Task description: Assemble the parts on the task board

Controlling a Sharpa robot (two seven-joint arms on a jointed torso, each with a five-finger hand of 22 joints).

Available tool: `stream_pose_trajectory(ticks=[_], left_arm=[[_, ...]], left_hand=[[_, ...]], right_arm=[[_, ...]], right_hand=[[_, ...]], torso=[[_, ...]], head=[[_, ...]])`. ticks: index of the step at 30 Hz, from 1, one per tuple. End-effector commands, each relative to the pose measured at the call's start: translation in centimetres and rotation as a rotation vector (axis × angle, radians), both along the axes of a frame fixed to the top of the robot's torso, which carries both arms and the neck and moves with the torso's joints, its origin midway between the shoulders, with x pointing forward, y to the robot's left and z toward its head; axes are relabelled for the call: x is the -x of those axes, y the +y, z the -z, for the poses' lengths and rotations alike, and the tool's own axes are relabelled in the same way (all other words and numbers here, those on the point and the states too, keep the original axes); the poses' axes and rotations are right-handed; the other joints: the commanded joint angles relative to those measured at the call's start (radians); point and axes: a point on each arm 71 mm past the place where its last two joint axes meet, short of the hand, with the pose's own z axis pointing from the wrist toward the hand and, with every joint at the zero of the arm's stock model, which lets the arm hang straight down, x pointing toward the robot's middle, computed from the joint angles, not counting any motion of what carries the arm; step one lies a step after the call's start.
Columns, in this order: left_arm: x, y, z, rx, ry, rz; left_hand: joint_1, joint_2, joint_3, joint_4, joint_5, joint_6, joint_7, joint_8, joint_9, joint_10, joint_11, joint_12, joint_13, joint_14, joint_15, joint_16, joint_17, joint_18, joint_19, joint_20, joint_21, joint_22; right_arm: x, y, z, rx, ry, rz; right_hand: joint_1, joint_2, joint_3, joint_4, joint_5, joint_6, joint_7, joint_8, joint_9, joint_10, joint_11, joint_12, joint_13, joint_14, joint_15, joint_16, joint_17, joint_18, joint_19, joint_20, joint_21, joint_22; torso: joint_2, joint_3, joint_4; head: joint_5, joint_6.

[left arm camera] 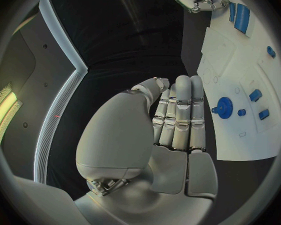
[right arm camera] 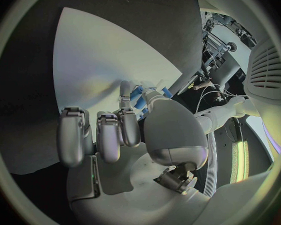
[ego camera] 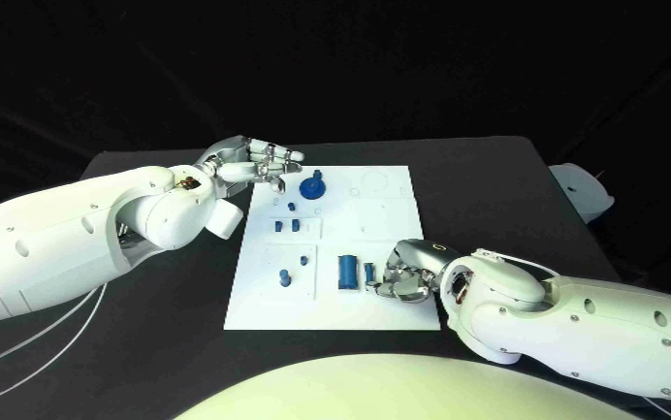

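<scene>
At the task board's (ego camera: pixel 392 245) far left corner your left hand (ego camera: pixel 259 166) hovers empty, fingers straight and together, near the blue gear (ego camera: pixel 312 186). Near the front edge, your right hand (ego camera: pixel 401 279) is closed and empty beside a small blue part (ego camera: pixel 370 274).

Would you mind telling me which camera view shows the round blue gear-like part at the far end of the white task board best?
The left wrist view: the round blue gear-like part lies unobstructed on the white task board. The head view shows it smaller, beside the left hand. In the right wrist view I cannot make it out.
</scene>
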Motion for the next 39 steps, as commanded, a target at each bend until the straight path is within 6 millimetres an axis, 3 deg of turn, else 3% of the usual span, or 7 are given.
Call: stream_pose_trajectory(ticks=[1,12,19,27,32,37,39], left_arm=[[0.1,-0.3,-0.1,0.007,-0.002,0.018],[0.1,-0.3,-0.1,0.007,-0.001,0.018],[0.1,-0.3,-0.1,0.006,-0.001,0.018],[0.0,-0.2,0.0,0.006,-0.002,0.015],[0.0,-0.1,0.3,0.023,0.01,-0.003],[-0.5,0.0,0.7,0.068,0.024,-0.044],[-0.9,0.0,0.9,0.089,0.024,-0.065]], left_hand=[[0.004,0.002,-0.001,-0.003,-0.002,-0.008,0.002,0.005,0.0,-0.008,0.002,0.005,0.0,-0.004,0.004,-0.005,-0.001,0.015,-0.004,0.002,-0.003,-0.001],[0.004,0.002,-0.001,-0.003,-0.002,-0.008,0.002,0.005,0.0,-0.008,0.002,0.005,0.0,-0.004,0.004,-0.005,-0.001,0.015,-0.004,0.002,-0.003,-0.001],[0.004,0.002,-0.001,-0.003,-0.002,-0.008,0.002,0.005,0.0,-0.008,0.002,0.005,0.0,-0.004,0.004,-0.005,-0.001,0.015,-0.004,0.002,-0.003,-0.001],[0.004,0.002,-0.001,-0.003,-0.002,-0.008,0.002,0.005,0.0,-0.008,0.002,0.005,0.0,-0.004,0.004,-0.005,-0.001,0.015,-0.004,0.002,-0.003,-0.001],[-0.006,0.003,-0.002,0.003,-0.002,-0.009,0.003,0.006,0.0,-0.011,0.003,0.009,-0.001,-0.004,0.006,-0.006,-0.003,0.014,-0.006,0.004,-0.005,-0.002],[-0.034,-0.002,-0.015,0.022,-0.003,-0.013,0.001,0.009,0.0,-0.018,0.002,0.017,-0.001,-0.019,0.01,-0.016,-0.007,0.014,-0.018,0.01,-0.022,-0.013],[-0.047,-0.005,-0.022,0.035,-0.003,-0.014,0.0,0.013,0.001,-0.026,0.004,0.018,-0.004,-0.067,0.015,-0.063,-0.028,0.013,-0.049,0.017,-0.062,-0.034]], right_arm=[[-0.2,0.0,0.1,0.008,-0.012,0.001],[-0.6,-0.1,0.4,0.013,-0.006,0.012],[-0.4,0.0,0.1,-0.006,-0.009,0.009],[-0.8,-0.6,-1.6,-0.138,-0.061,0.042],[-2.8,-1.9,-3.3,-0.334,-0.071,0.09],[-6.7,-4.1,-4.1,-0.605,-0.004,0.21],[-8.4,-5.1,-4.1,-0.693,0.016,0.269]], right_hand=[[0.013,0.002,-0.007,0.001,0.005,-0.005,-0.003,0.007,-0.001,0.031,-0.005,-0.005,0.151,0.098,-0.009,0.003,0.226,-0.014,0.048,-0.004,0.003,0.221],[0.042,0.005,-0.016,-0.011,-0.004,-0.008,-0.004,0.007,-0.001,0.031,-0.005,-0.006,0.151,0.098,-0.009,0.003,0.226,-0.013,0.048,-0.005,0.001,0.221],[0.11,0.003,-0.031,-0.046,-0.12,-0.013,-0.004,0.008,-0.004,0.028,-0.006,-0.013,0.148,0.097,-0.009,0.002,0.224,-0.012,0.046,-0.005,-0.004,0.22],[0.085,-0.005,-0.062,-0.016,-0.095,-0.041,0.01,-0.01,-0.014,0.001,0.006,-0.074,0.114,0.09,0.0,-0.013,0.195,-0.003,0.027,0.001,-0.056,0.206],[0.122,-0.012,-0.092,-0.012,-0.024,-0.097,0.041,-0.052,-0.036,-0.069,0.032,-0.206,0.04,0.063,0.022,-0.075,0.089,0.026,-0.036,0.019,-0.221,0.162],[0.257,0.009,-0.085,-0.058,-0.08,-0.167,0.081,-0.093,-0.055,-0.361,0.07,-0.741,-0.297,-0.085,0.052,-0.412,-0.335,0.119,-0.283,0.047,-0.824,-0.034],[0.306,0.018,-0.069,-0.077,-0.123,-0.204,0.095,-0.114,-0.067,-0.405,0.093,-0.823,-0.372,-0.185,0.068,-0.653,-0.58,0.132,-0.356,0.065,-0.984,-0.112]], torso=[[0.0,0.0006,0.0002],[0.0,-0.0001,-0.0002],[0.0,0.0005,0.0],[-0.004,-0.0025,-0.0014],[-0.013,-0.0092,-0.0037],[-0.032,-0.0235,-0.0074],[-0.041,-0.0295,-0.0074]], head=[[-0.002,0.0],[-0.002,0.0],[-0.002,0.0],[-0.004,0.0],[-0.008,0.0],[-0.013,0.0],[-0.015,0.0]])
